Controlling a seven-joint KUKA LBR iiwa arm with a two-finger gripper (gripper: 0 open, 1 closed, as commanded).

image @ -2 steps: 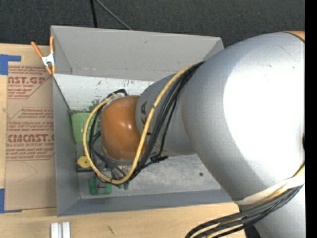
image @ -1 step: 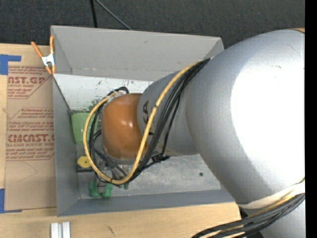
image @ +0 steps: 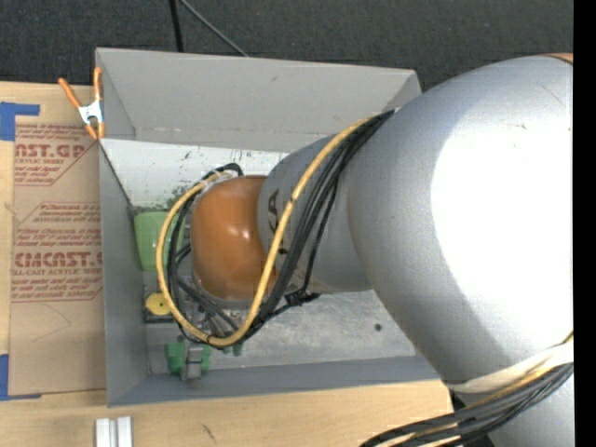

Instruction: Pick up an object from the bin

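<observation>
Wrist cover (image: 228,236), orange and domed, hangs over the left half of the bin (image: 261,91). The gripper (image: 198,329) at its lower edge is masked by cables, so you cannot tell how it is set. A dark green piece (image: 179,358) lies just below the cover and looks nearest. A small yellow piece (image: 157,303) and a pale green cup-like thing (image: 147,238) lie to the cover's left.

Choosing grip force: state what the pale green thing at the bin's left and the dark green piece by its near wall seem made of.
Pale green thing: probably plastic, smooth and matte, evenly coloured; partly hidden by the arm, so unsure. Dark green piece: probably hard moulded plastic, blocky edges with a greyish part; too small to confirm.
</observation>
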